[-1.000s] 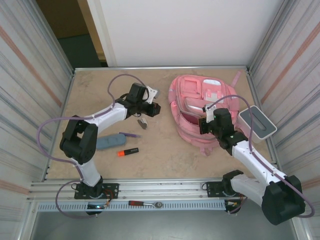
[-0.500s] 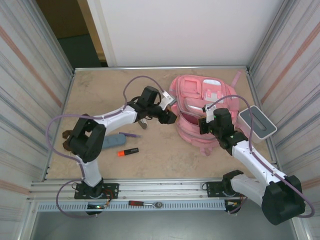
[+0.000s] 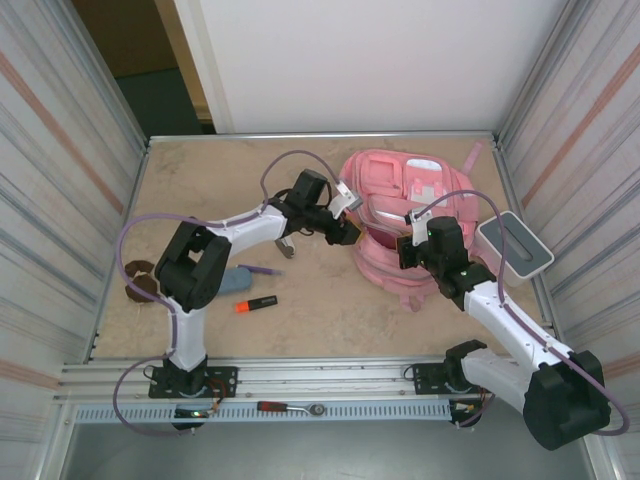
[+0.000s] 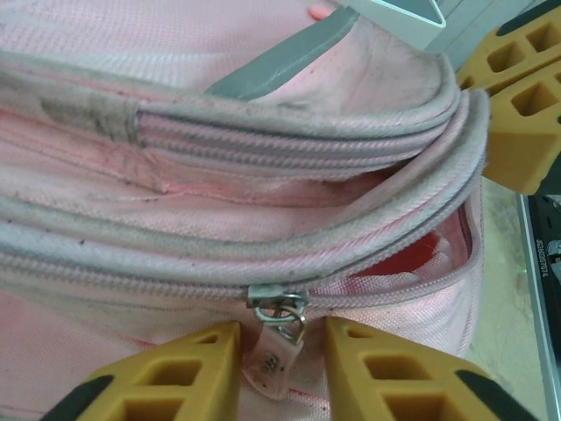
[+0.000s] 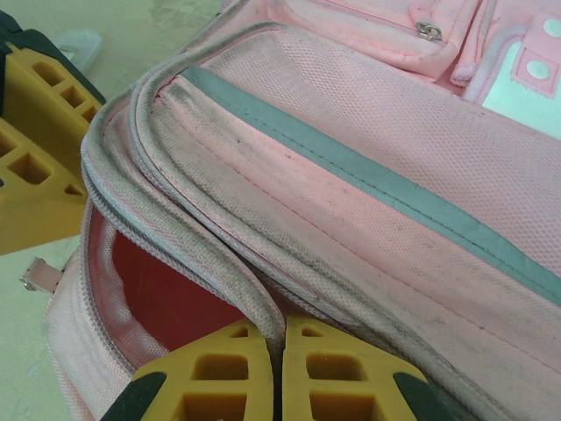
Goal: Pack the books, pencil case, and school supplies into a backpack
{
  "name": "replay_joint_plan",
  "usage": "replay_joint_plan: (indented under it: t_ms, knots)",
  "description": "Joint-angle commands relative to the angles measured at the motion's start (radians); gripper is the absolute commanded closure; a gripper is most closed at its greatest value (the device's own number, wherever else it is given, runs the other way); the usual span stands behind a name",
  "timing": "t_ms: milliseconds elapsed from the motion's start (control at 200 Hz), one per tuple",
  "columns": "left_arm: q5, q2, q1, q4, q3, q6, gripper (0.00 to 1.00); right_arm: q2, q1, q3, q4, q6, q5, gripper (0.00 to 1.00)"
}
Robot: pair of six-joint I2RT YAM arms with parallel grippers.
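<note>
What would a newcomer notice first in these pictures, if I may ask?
A large pink backpack lies at the table's far right. The right gripper pinches its opening's edge, while the left gripper, open, straddles a zipper pull. An orange-and-black marker lies front left.

A grey-white rectangular box (image 3: 516,246) lies by the table's (image 3: 200,190) right edge, a red-handled tool (image 3: 272,407) on the rail (image 3: 340,376).

Sandy mottled bench (image 3: 330,310), pink backpack (image 3: 385,175) lying flat at far right, grey-white box (image 3: 515,245) just beside it by the right edge, blue-grey pencil case (image 3: 238,277), purple pen (image 3: 265,270) and orange-and-black marker (image 3: 256,303) near left, small dark piece (image 3: 286,247) between.
</note>
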Motion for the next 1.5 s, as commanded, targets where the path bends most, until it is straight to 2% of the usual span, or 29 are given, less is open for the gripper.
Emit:
replay_joint_plan:
  t_ms: [0,185,456,701,982,1348,1403,1498]
  knots:
    - [0.034,0.012,-0.01,0.001,0.037,0.023,0.75,-0.007,-0.011,-0.003,-0.006,0.057,0.014,1.0]
    - [0.002,0.004,-0.003,-0.023,0.043,0.042,0.88,-0.007,-0.011,-0.003,-0.013,0.054,0.027,1.0]
    - [-0.043,-0.009,0.036,-0.037,0.031,0.051,1.0,-0.021,-0.017,-0.005,-0.023,0.055,0.056,1.0]
    - [-0.124,0.022,0.076,-0.042,0.067,0.017,1.0,-0.022,-0.019,-0.01,-0.018,0.051,0.051,1.0]
    - [-0.315,0.158,0.122,-0.128,0.213,-0.09,1.0,-0.033,-0.019,-0.026,0.005,0.04,0.024,1.0]
    - [-0.398,0.286,0.147,-0.179,0.387,-0.185,1.0,-0.028,-0.019,-0.028,0.006,0.037,0.007,1.0]
    - [-0.395,0.283,0.149,-0.183,0.387,-0.191,0.97,-0.031,-0.019,-0.027,0.001,0.037,0.007,1.0]
    - [-0.394,0.237,0.149,-0.155,0.333,-0.194,0.85,-0.037,-0.019,-0.025,-0.001,0.038,0.006,1.0]
